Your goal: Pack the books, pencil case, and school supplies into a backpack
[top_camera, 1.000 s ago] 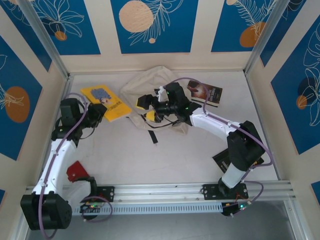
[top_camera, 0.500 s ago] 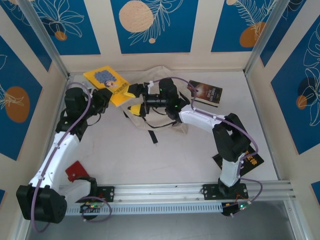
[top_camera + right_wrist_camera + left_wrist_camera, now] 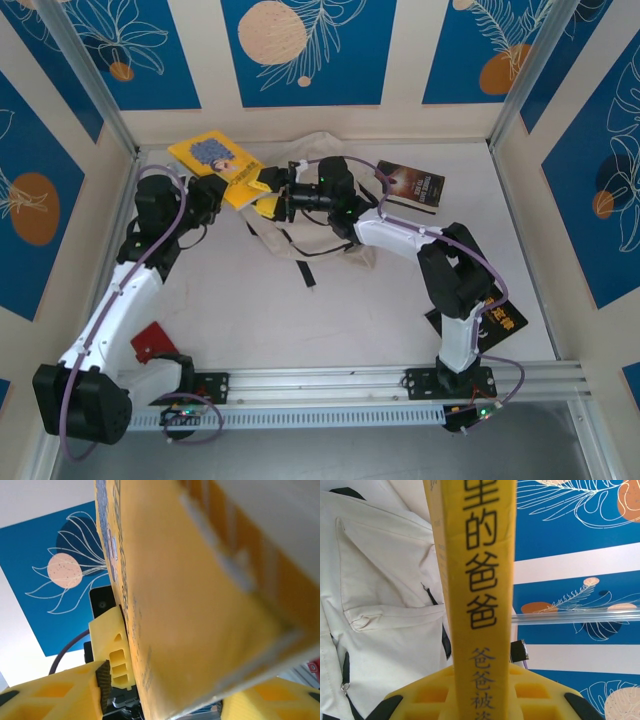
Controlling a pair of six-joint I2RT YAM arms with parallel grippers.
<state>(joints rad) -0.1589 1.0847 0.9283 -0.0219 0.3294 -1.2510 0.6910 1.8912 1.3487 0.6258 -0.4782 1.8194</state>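
At the left, near the base of the left arm, a small red object [image 3: 150,342] is seen lying on the pale table [image 3: 250,310]; what it is cannot be made out. Further back, the left gripper [image 3: 210,190] is closed on a yellow book [image 3: 212,160] – in the left wrist view its yellow fingers [image 3: 427,696] are pressed to either side of the spine, which bears black Chinese lettering. The book is held off the table, by the back left corner, just left of the backpack.

The book's right edge is met by the right gripper [image 3: 262,190], reached across from the right. Its jaws are set partly apart and astride the book; in the right wrist view a gap is visible between one finger [image 3: 50,692] and the yellow cover, so no grip is shown.

The cream-white backpack [image 3: 300,143] is lain flat at the middle of the table's far side, partly covered by the right arm, with a black strap end [image 3: 306,272] trailing toward the near edge. Just right of it, a dark brown book [image 3: 412,187] with white lettering is found flat on the table. Well apart, at the near right, a black book [image 3: 495,320] is partly hidden beneath the right arm.
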